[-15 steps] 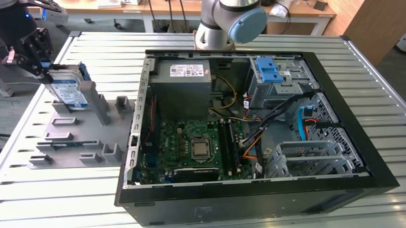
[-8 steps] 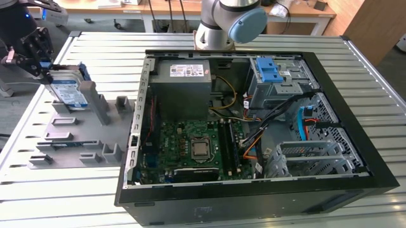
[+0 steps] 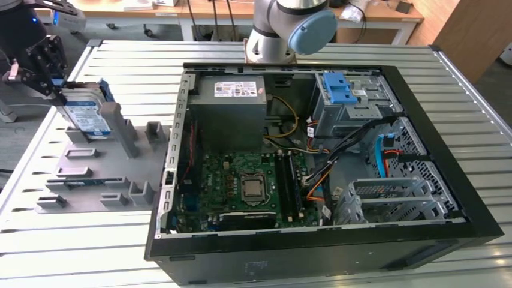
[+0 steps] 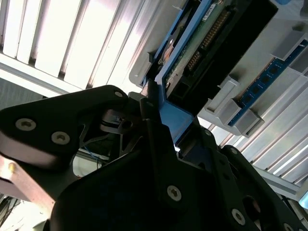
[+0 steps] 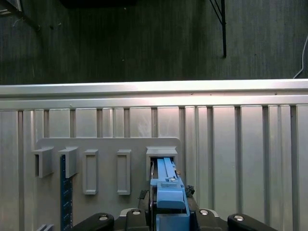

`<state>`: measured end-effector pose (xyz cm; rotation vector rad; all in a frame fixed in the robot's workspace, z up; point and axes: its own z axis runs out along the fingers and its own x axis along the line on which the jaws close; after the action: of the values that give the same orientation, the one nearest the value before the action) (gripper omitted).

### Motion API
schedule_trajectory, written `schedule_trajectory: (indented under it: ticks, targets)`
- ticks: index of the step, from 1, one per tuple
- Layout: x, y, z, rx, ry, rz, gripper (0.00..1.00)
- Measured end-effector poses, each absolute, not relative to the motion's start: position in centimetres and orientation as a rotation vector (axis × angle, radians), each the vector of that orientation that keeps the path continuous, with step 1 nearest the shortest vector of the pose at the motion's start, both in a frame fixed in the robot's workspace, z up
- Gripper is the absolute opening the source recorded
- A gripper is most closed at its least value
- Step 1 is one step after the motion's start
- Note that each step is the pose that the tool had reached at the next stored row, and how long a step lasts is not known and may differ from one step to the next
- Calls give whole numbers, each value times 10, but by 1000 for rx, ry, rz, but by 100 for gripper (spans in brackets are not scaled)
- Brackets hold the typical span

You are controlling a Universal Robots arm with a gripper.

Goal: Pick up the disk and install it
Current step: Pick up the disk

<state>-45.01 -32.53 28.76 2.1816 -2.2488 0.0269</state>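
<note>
The disk (image 3: 86, 117) stands on edge in a slot of the grey holder plate (image 3: 96, 174), at the exterior view's left. Its white-and-blue label faces the camera and a blue rail runs along its upper edge. My gripper (image 3: 54, 90) sits at the disk's upper end, shut on the blue rail. In the second wrist view the black fingers (image 4: 153, 113) clamp the blue rail, and the disk (image 4: 202, 43) reaches away toward the holder. The first wrist view looks down along the rail of the disk (image 5: 166, 185) into its slot, with the gripper (image 5: 166, 214) around it.
An open computer case (image 3: 448, 150) lies right of the holder, with a grey power-supply box (image 3: 232, 99), a motherboard (image 3: 248, 183) and a drive cage with a bright blue latch (image 3: 340, 90). A blue memory stick (image 5: 66, 192) sits in another holder slot. The arm's base (image 3: 288, 30) stands behind the case.
</note>
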Motion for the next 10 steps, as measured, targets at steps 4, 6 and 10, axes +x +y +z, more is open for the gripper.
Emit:
schedule_trajectory:
  ticks: [4, 6, 10]
  targets:
    - [-450, -325, 288, 2182, -2249, 27, 36]
    - [-450, -325, 291, 2182, -2249, 27, 36]
    - [-450, -325, 300, 2182, -2249, 27, 36]
